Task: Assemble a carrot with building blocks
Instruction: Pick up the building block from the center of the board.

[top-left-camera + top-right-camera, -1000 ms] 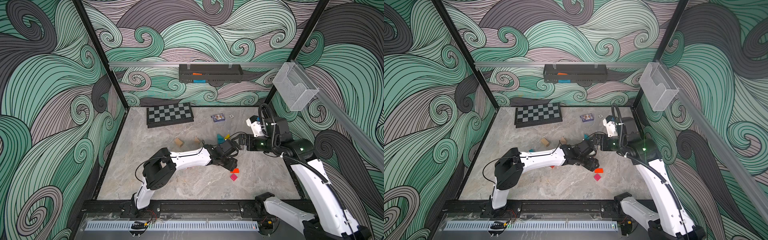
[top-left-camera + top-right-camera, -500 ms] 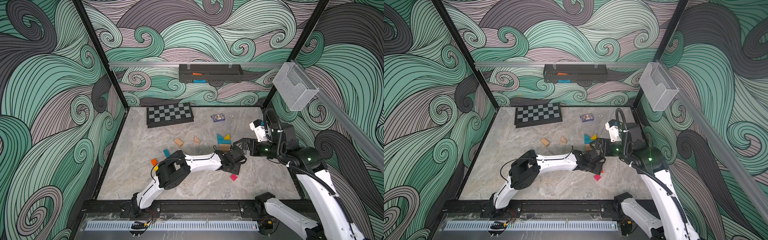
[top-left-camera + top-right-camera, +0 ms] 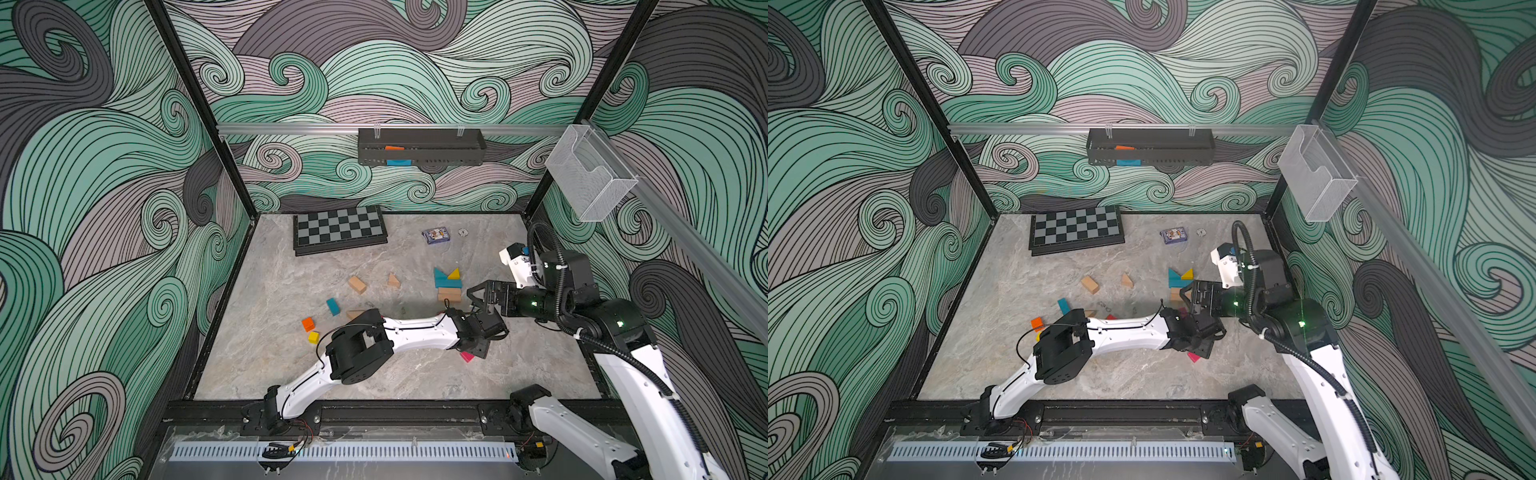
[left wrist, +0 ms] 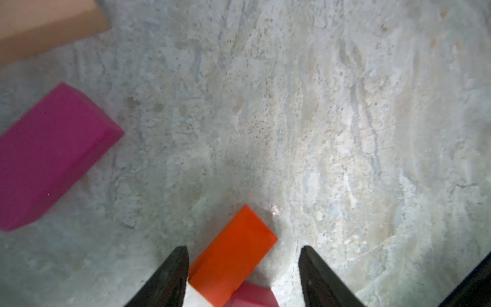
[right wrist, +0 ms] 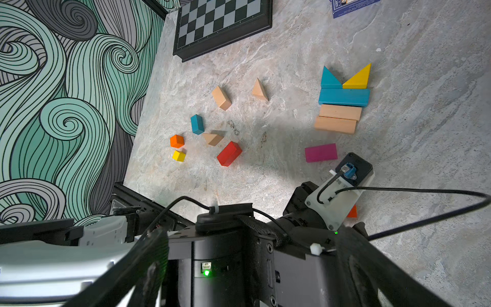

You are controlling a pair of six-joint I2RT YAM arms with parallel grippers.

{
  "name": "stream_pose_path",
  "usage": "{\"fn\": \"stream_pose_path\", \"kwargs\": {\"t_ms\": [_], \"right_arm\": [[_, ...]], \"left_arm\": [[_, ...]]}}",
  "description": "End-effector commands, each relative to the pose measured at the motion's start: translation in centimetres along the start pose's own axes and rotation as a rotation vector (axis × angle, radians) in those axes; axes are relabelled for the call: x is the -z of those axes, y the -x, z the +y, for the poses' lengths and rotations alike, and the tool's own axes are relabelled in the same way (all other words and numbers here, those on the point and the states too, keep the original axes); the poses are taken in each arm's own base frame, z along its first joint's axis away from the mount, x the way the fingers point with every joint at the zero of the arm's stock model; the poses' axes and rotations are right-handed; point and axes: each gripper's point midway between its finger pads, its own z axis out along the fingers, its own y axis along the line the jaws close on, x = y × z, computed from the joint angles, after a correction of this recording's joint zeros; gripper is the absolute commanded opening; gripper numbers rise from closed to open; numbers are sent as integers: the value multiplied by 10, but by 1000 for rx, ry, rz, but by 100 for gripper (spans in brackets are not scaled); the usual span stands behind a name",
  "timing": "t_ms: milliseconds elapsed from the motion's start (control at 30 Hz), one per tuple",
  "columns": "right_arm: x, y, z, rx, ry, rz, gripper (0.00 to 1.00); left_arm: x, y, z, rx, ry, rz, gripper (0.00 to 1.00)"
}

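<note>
- Working on the carrot's body, by the look of it: down at the table (image 4: 345, 133) with the left gripper (image 4: 244, 248), right over a small orange block (image 4: 233, 255).
- Spread apart there, pinching nothing; clear gap on one side of the block, touching or all but touching a finger (image 4: 170, 281) on the other.
- Lying aslant between those fingers, flat on the marble, with a pink block (image 4: 252, 295) tucked against its end nearest the wrist.
- Off to the side in the left wrist view: a magenta bar (image 4: 50, 156), well apart from the pincer.
- From the right wrist, leafy top laid out: teal wedge (image 5: 329, 78) and yellow wedge (image 5: 358, 79) against a teal bar (image 5: 344, 97), then an upper tan bar (image 5: 340, 113) and a lower tan bar (image 5: 334, 125) touching in rows; magenta bar close below, with a gap.
- Either about to take the orange block or just setting it down; impossible to say which from here.
- If a pick: squaring the fingers to that slant, closing on the narrow sides, sparing the pink neighbour. If a release: lifting straight up, no nudging.
- Over by the tan rows in a top view: the right gripper (image 3: 473, 297), gaping wide, empty, held above the marble.
- Scattered well away, untouched: red bar (image 5: 229, 153), orange cube (image 5: 177, 141), yellow cube (image 5: 178, 156).
</note>
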Motion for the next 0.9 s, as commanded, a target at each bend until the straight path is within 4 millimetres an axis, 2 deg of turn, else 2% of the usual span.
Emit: {"fn": "stream_pose_path", "kwargs": {"t_ms": [0, 200, 300, 333, 533, 633, 733, 867], "right_arm": [[1, -6, 0, -8, 9, 15, 99], [2, -6, 0, -11, 8, 9, 99], [2, -6, 0, -8, 8, 7, 99], [2, -6, 0, -9, 10, 7, 99], [3, -4, 1, -6, 12, 4, 99], [2, -5, 1, -5, 13, 8, 99], [2, -6, 1, -3, 15, 12, 99], [0, -8, 0, -3, 15, 16, 99]], "left_arm": [[-11, -10, 18, -5, 87, 28, 65], [-14, -24, 43, -22, 174, 47, 52], [-15, -28, 49, -37, 188, 43, 31], [-15, -29, 51, -38, 193, 46, 26], [-9, -32, 59, -64, 213, 36, 22], [-2, -29, 73, -87, 258, 27, 21], [1, -28, 85, -139, 274, 32, 21], [-3, -29, 90, -237, 257, 73, 21]]}}
